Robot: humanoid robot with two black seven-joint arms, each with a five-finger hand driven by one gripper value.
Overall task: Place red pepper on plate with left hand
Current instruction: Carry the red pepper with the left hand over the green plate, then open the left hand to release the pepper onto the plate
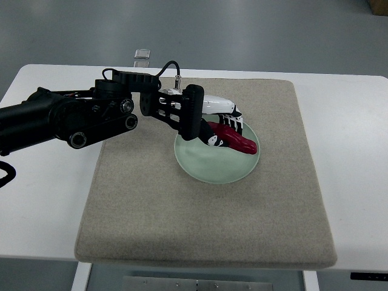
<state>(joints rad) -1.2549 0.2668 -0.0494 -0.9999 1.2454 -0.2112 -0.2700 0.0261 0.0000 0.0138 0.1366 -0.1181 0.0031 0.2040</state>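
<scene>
Left hand (221, 124), reaching in from the picture's left, has its fingers (233, 119) curled around the red pepper (237, 142) above the pale green plate (212, 167). Nothing else lies near on the beige mat (206, 224) covering the white table (351, 151). Only the pepper is over the plate, its tip at the right rim

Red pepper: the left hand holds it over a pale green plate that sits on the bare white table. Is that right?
Not quite. The top view shows the plate sitting on a beige mat, not the bare white table. The rest stands: the left hand holds the red pepper over the plate.
</scene>
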